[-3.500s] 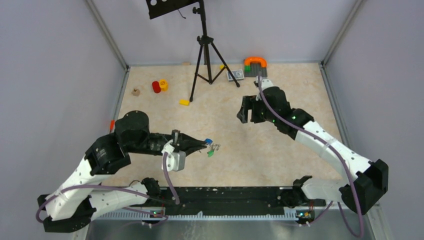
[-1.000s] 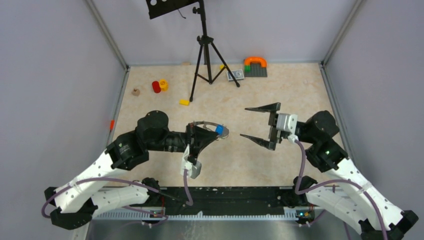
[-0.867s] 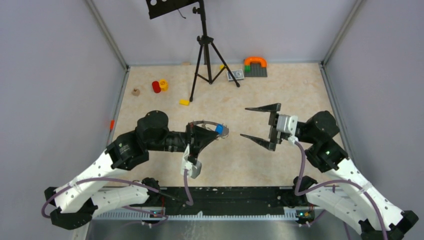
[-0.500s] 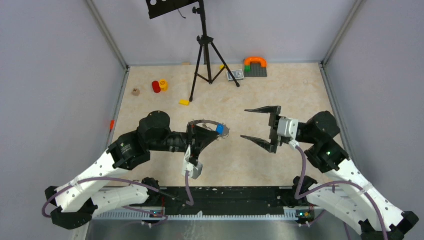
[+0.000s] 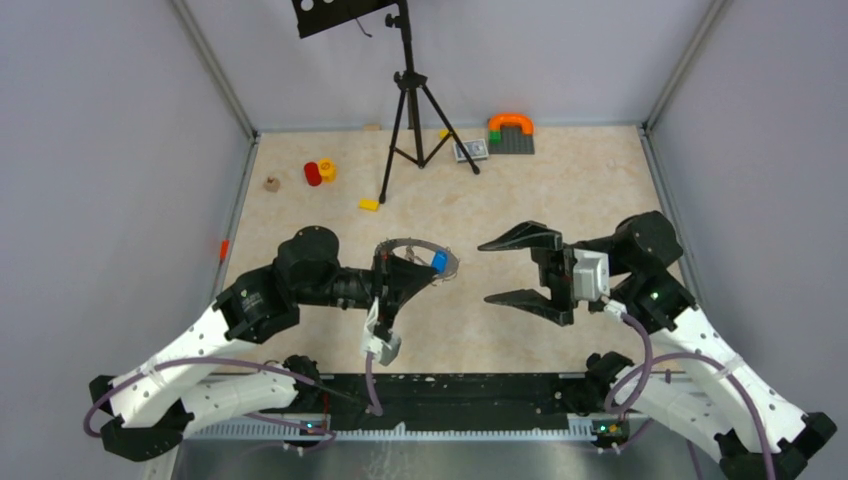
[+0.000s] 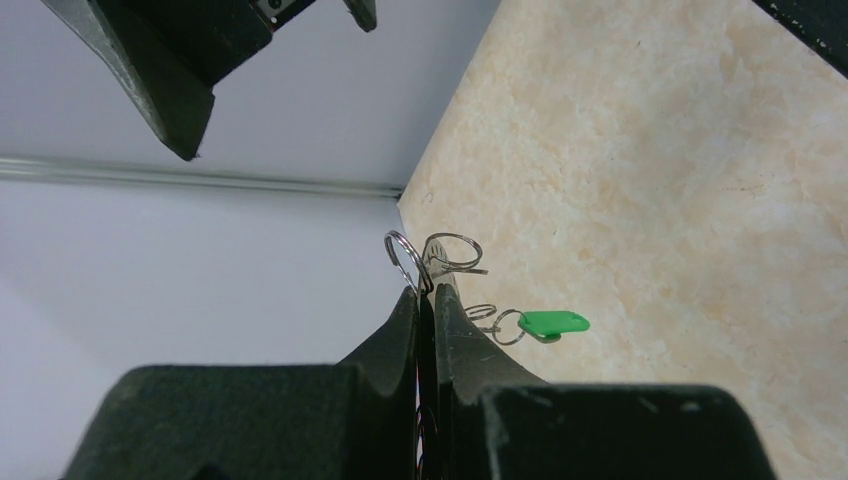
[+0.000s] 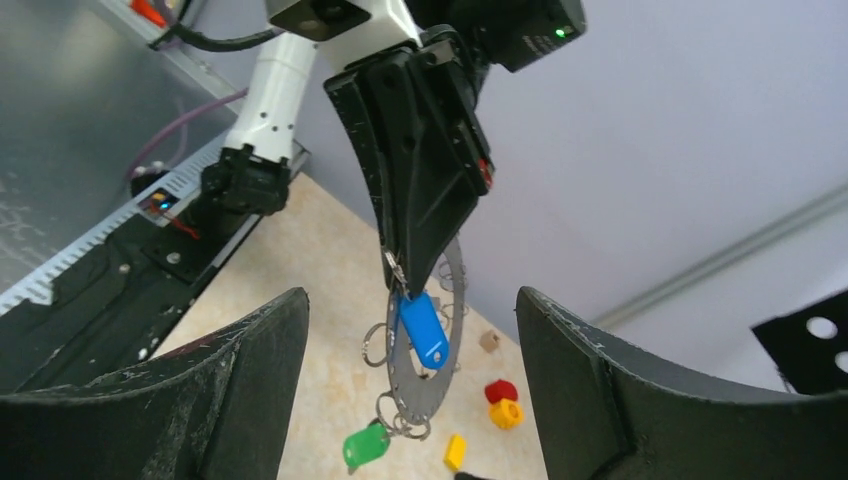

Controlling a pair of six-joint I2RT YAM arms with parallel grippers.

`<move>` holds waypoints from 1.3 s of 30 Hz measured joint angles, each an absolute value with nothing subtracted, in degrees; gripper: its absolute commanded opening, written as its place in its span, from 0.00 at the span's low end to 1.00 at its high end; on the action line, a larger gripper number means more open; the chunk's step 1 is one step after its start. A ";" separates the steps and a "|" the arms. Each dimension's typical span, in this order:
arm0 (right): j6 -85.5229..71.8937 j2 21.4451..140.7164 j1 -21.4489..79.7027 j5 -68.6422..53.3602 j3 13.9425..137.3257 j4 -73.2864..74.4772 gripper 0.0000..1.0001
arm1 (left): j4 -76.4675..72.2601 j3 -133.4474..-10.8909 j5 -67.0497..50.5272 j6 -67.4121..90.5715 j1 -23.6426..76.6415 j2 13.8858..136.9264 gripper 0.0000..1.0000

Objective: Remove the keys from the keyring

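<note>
Cannot read any text, label, brand or number. Blank on the blue tag and the green tag; too small to tell on the card at the table's far edge.

The left arm and right arm are being shown as white links joined by round black joints. Purple cables are being routed along both. The left gripper and right gripper are being fitted with black wedge-shaped fingers. A green light is being shown.
</note>
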State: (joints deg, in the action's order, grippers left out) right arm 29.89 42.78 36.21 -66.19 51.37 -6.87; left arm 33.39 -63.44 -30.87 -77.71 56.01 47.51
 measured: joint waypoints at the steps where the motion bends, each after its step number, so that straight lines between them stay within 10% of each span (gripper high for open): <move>1: 29.78 43.68 36.29 -67.64 51.53 -7.60 0.74 | 33.36 -63.44 -31.07 -77.73 56.01 47.51 0.00; 18: 37.28 49.95 43.29 -68.31 52.73 -7.11 0.44 | 30.06 -63.09 -35.40 -78.54 56.16 43.94 0.00; 39: 29.21 53.08 51.37 -64.16 51.40 -24.97 0.34 | 20.88 -60.82 -42.54 -71.72 56.27 41.25 0.00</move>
State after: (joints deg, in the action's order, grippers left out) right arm 29.21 53.08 51.37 -64.16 51.40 -24.97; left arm 20.88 -60.82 -42.54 -71.72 56.27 41.25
